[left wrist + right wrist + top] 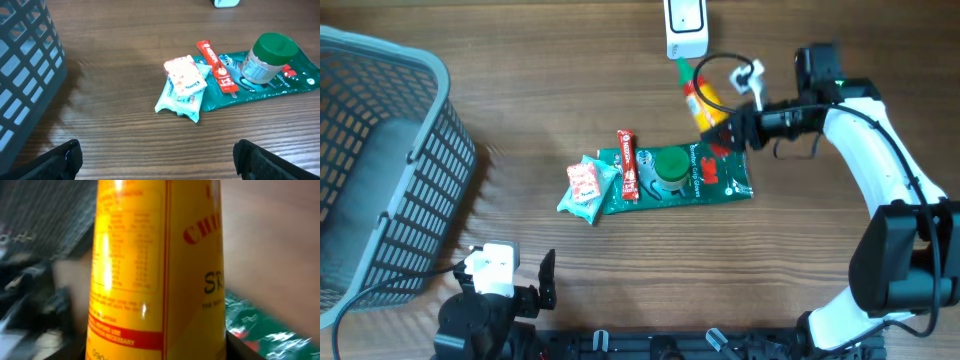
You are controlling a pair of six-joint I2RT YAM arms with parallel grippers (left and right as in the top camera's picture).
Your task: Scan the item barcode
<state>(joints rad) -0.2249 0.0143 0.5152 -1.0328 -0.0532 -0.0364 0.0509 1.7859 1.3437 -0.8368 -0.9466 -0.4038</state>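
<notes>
In the overhead view, a yellow bottle (pixel 703 98) with a green cap is seen clamped in the right gripper (pixel 728 127), whose jaws are closed partway around its body. The bottle is held tilted, with its cap pointed towards the white scanner (pixel 686 28) at the far edge of the surface (pixel 520 110) and just short of it. Nearer the middle, a green packet (pixel 710 182) is laid flat. A green-lidded jar (pixel 670 168) stands on it, a red stick sachet (pixel 627 165) lies across its left end, and small snack packs (pixel 587 186) are piled just beside that. A grey basket (pixel 380 170) occupies the left side.

In the left wrist view, the left gripper (pixel 160 162) is shown spread fully wide and holding nothing, its two fingertips (pixel 67 159) visible at the lower corners above bare wood. The basket wall is seen at the left, and the snack packs, sachet, jar and packet lie ahead to the right.

In the right wrist view, the frame is almost filled by the bottle, with small print and a red band on its label. A corner of the green packet is seen at the lower right, and the background is blurred
</notes>
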